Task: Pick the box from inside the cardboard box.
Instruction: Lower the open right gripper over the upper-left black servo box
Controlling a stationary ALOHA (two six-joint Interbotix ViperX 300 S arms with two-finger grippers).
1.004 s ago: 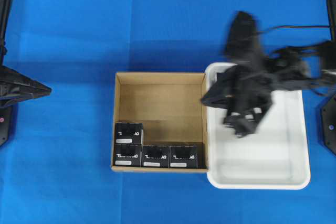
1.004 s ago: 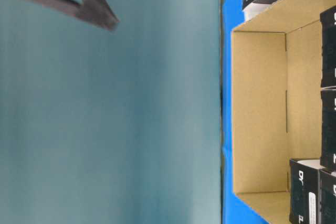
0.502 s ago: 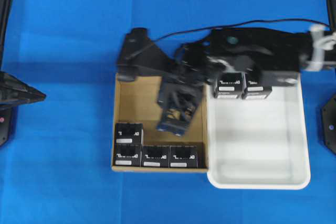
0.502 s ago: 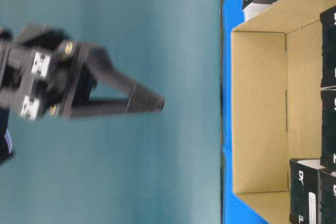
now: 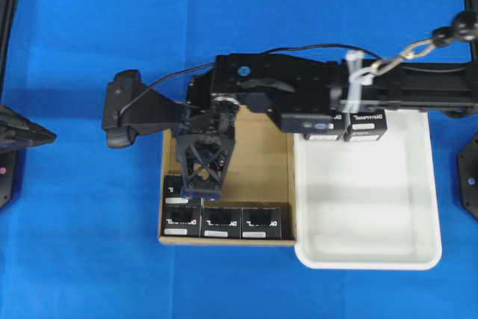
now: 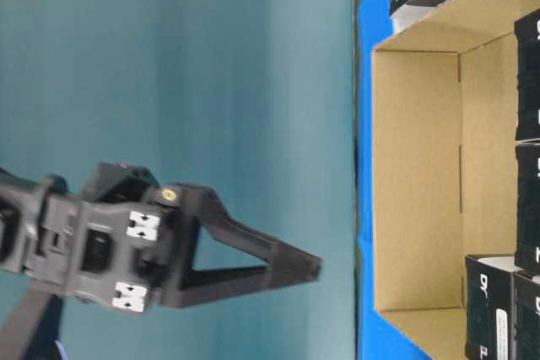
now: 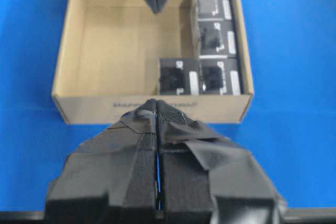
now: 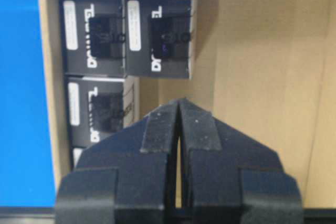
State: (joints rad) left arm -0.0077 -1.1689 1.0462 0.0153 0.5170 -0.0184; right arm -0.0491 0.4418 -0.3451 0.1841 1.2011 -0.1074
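Your right gripper [image 5: 200, 190] reaches across the middle and hangs over the cardboard box [image 5: 272, 184], its two fingers pressed together tip to tip and holding nothing; the right wrist view shows the same pressed-together tips [image 8: 178, 109] above the brown floor of the carton. Four black boxes with white lettering remain in the carton: three sit in a row along its near wall [image 5: 221, 222], and the fourth box [image 5: 174, 187] stands just behind the leftmost of them, against the left wall. Your gripper tip sits directly beside, and partly over, that fourth box; you cannot tell from these views whether it touches it. Two more black boxes [image 5: 366, 125] sit at the far edge of the white plastic tray [image 5: 373, 259], which lies against the carton's right side on the blue table cover [image 5: 82, 244]. Your left gripper [image 7: 157, 114] rests well off to the left, fingers pressed together and empty, pointing at the carton.
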